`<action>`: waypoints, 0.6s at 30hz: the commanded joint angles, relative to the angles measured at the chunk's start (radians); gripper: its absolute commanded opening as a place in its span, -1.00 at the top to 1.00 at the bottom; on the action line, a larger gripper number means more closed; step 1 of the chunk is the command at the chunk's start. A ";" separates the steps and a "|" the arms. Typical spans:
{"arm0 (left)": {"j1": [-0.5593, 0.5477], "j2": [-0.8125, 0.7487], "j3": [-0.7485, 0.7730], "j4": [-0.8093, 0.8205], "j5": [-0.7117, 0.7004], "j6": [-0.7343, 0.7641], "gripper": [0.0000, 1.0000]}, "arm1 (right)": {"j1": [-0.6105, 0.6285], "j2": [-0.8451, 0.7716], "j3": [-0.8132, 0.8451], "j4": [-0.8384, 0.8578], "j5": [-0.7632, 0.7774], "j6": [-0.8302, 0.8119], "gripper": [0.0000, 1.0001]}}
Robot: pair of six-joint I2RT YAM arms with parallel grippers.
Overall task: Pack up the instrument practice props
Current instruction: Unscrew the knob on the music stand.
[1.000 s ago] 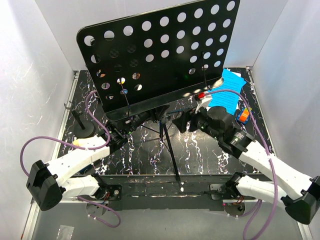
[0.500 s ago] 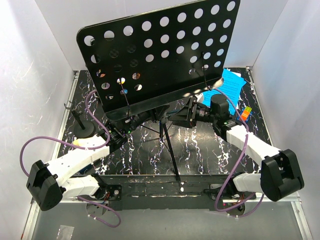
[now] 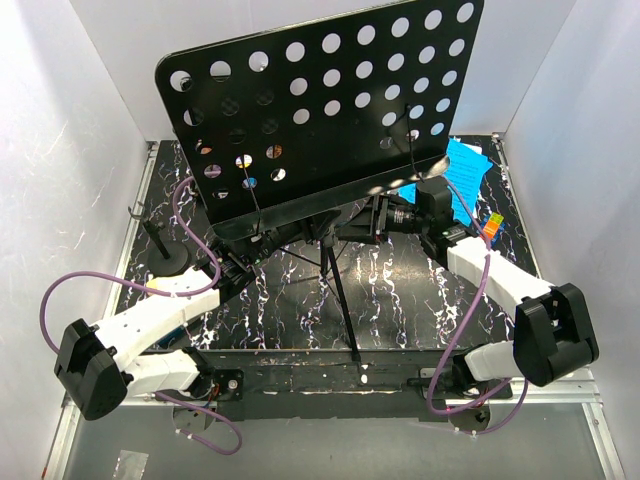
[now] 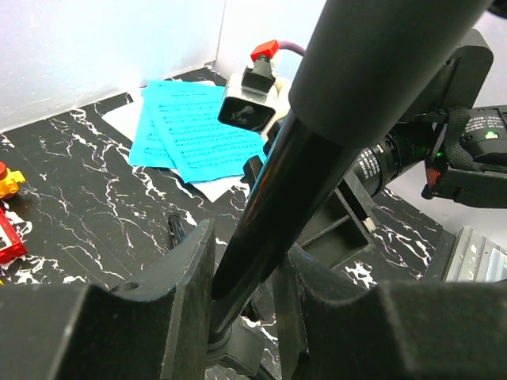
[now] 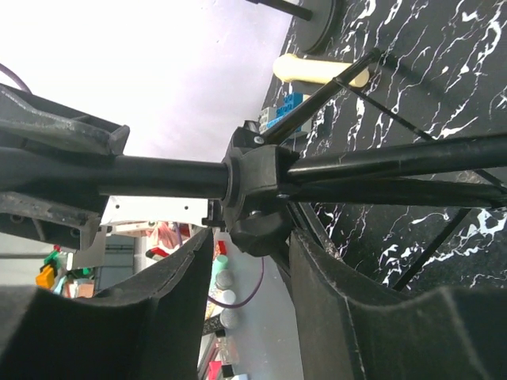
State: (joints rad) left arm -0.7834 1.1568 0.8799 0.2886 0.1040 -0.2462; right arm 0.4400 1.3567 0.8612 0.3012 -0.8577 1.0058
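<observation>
Swinging in from the right side of the table since a second ago, the right arm is now reaching under the perforated desk (image 3: 320, 110) of the black music stand (image 3: 330, 215), and its right gripper (image 5: 252, 237) is narrowing around the black hub (image 5: 253, 190) where the tripod legs (image 3: 340, 300) meet the pole. Its jaws are standing about half-wide astride that hub; one finger is looking to touch it while a sliver of gap is showing at the other, so a firm hold is not yet evident. The left gripper (image 4: 245, 285) is clamping the stand's pole (image 4: 317, 119) higher up, jaws narrow and pressed to both sides of it, keeping the stand upright at the middle of the table. The step in hand is judged to be folding the stand down, well before any packing: the blue sheet-music pages (image 3: 465, 170) are lying at the far right, and the cream microphone (image 5: 321, 70) and the small mic stand (image 3: 165, 255) are sitting at the far left, all untouched. The next move is calling for the right jaws to finish closing squarely on the hub, then sliding it along the pole while the left holds steady, with care that the top-heavy desk is not tipping.
</observation>
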 commanded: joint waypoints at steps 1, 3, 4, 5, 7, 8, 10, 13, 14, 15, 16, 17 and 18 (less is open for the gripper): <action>-0.031 -0.019 0.065 0.046 0.164 -0.165 1.00 | 0.006 0.004 0.082 -0.048 0.054 -0.120 0.03; -0.031 -0.014 0.068 0.046 0.171 -0.166 1.00 | 0.016 0.009 0.099 -0.079 0.071 -0.153 0.17; -0.033 -0.014 0.073 0.046 0.174 -0.166 1.00 | 0.020 0.015 0.102 -0.077 0.072 -0.160 0.27; -0.031 -0.012 0.074 0.046 0.175 -0.166 1.00 | 0.022 0.019 0.105 -0.077 0.074 -0.164 0.34; -0.031 -0.012 0.079 0.046 0.181 -0.166 1.00 | 0.026 0.024 0.102 -0.074 0.088 -0.176 0.47; -0.033 -0.012 0.080 0.046 0.184 -0.168 1.00 | 0.028 0.024 0.102 -0.064 0.089 -0.180 0.57; -0.031 -0.012 0.080 0.044 0.189 -0.169 1.00 | 0.043 0.024 0.110 -0.066 0.108 -0.214 0.90; -0.030 -0.014 0.076 0.038 0.189 -0.174 1.00 | 0.089 -0.011 0.113 -0.118 0.196 -0.332 0.97; -0.030 -0.017 0.073 0.038 0.186 -0.176 1.00 | 0.106 -0.028 0.113 -0.135 0.238 -0.384 0.97; -0.033 -0.019 0.068 0.040 0.183 -0.177 1.00 | 0.132 -0.045 0.110 -0.149 0.271 -0.435 0.97; -0.031 -0.022 0.061 0.044 0.180 -0.180 1.00 | 0.161 -0.063 0.099 -0.154 0.329 -0.496 0.97; -0.030 -0.022 0.057 0.049 0.178 -0.183 1.00 | 0.195 -0.091 0.079 -0.143 0.385 -0.562 0.97; -0.031 -0.023 0.051 0.053 0.177 -0.189 1.00 | 0.224 -0.114 0.052 -0.110 0.445 -0.608 0.97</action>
State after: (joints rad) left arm -0.7712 1.1667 0.8932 0.2653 0.1204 -0.2466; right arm 0.5251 1.3128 0.9272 0.1329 -0.6594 0.6609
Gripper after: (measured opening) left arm 0.285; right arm 0.376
